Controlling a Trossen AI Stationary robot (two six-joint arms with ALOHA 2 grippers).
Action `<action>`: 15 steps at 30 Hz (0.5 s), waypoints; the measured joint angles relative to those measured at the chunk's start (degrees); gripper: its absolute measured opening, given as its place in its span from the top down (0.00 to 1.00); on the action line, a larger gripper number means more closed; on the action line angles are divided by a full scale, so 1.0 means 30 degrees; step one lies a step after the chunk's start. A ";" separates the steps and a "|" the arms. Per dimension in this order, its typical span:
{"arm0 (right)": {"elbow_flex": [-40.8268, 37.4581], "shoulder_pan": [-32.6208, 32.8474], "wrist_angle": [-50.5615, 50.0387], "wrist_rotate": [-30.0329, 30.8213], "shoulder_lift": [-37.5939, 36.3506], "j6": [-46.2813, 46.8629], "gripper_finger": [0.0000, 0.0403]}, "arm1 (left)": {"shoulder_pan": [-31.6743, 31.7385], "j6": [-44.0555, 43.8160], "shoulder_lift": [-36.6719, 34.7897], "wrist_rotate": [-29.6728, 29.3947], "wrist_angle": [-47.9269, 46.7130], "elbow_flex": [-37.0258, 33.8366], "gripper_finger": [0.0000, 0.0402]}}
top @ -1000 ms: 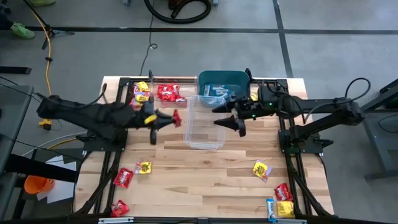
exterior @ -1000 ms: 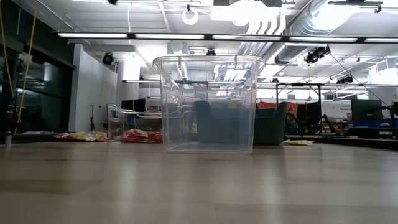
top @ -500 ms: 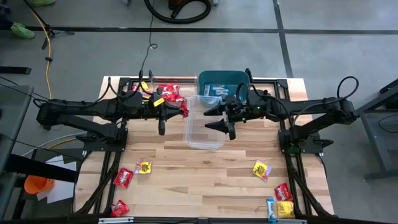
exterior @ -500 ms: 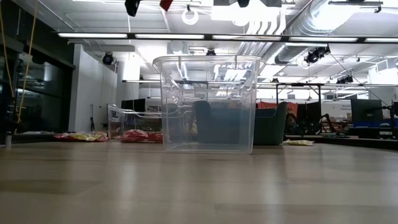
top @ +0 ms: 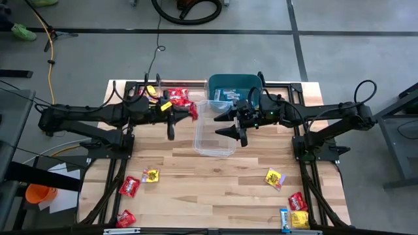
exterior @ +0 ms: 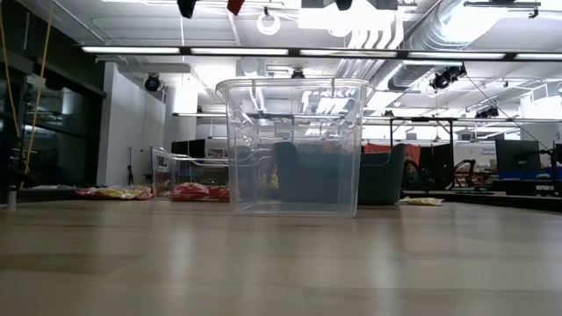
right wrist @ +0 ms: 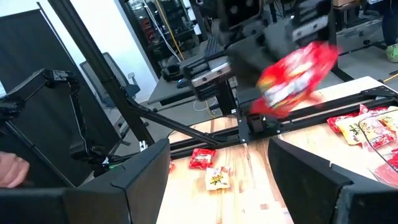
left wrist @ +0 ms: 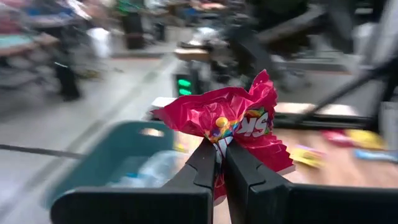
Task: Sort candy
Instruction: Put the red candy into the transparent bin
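A red candy packet (top: pixel 192 111) hangs high over the table, just left of the tall clear tub (top: pixel 215 128), with my left gripper (top: pixel 183 115) shut on it. The left wrist view shows the packet (left wrist: pixel 239 118) crumpled above the fingertips. My right gripper (top: pixel 224 123) hovers open over the tall tub's right rim, nothing between its fingers (right wrist: pixel 144 180); in its wrist view the red packet (right wrist: pixel 296 77) shows ahead. The teal bin (top: pixel 234 87) stands behind the tub. Loose candy lies at the near left (top: pixel 129 187) and near right (top: pixel 274 177). My left gripper pinches the red packet's crumpled lower middle (left wrist: pixel 219 142) between its two fingers. The fingers lie about level and come from the table's left. The packet is lifted clear and spreads upward and sideways past the fingertips.
Red packets (top: pixel 176 96) and yellow ones (top: pixel 150 91) lie at the far left; the low view shows a low clear tub (exterior: pixel 180 171) there. More candy sits at the near-right corner (top: pixel 298 210) and near-left corner (top: pixel 125 219). Bare wood (top: pixel 209 183) lies in front of the tall tub.
My left gripper has swung toward the table's far edge and a little toward the tall tub, rolling slightly, still shut on the red packet. My right gripper has moved toward the table's left, over the tub, still open. The right one has held still for the last half second.
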 joint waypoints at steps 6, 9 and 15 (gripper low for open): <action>0.0000 0.0000 0.0007 0.0000 0.0000 0.0042 0.34 | 0.3593 0.0660 0.0407 -0.1990 0.0565 0.0022 1.00; 0.0000 0.0000 0.0207 0.0000 0.0000 0.0408 0.34 | 0.6552 0.0165 0.1014 -0.0869 -0.0245 0.0036 1.00; 0.0000 -0.0004 0.0719 -0.0004 -0.0007 0.1778 0.34 | 1.2185 -0.2633 0.3528 0.2915 -0.2528 0.0036 1.00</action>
